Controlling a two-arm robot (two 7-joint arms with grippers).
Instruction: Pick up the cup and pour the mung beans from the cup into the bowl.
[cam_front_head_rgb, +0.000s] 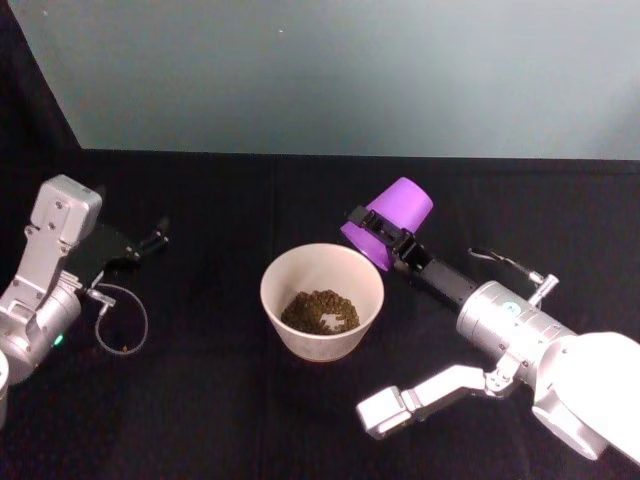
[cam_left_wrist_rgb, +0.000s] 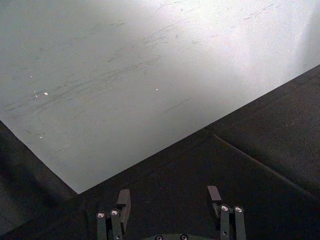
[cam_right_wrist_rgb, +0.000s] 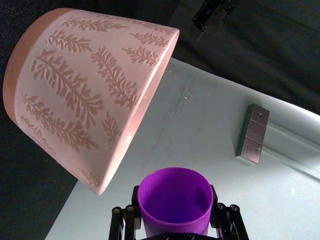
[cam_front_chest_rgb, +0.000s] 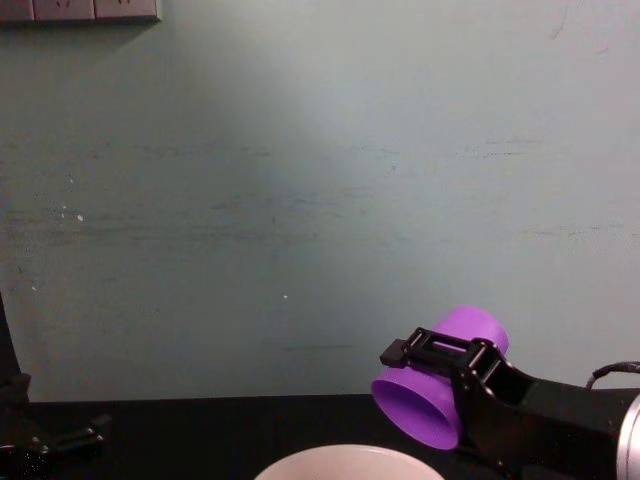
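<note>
Cup: purple, lifted off the surface and tipped well over. Its mouth points down toward 7 o'clock and its base is raised toward 1 o'clock. It sits at about 1 o'clock from the bowl, with its mouth just beside the bowl's far rim. In the chest view the cup hangs just above the pale rim.

Bowl: upright on the black surface, holding a heap of mung beans at its bottom. My right wrist view shows a leaf pattern on its outer wall.

Right pincer: clamped across the cup's body, one finger on each side. My arm reaches in from 4 o'clock.

Left pincer: at 9 o'clock from the bowl, well apart from it and low over the surface. In my left wrist view its fingers stand wide apart with nothing between them.

Behind the surface, at 12 o'clock: a pale green wall.
</note>
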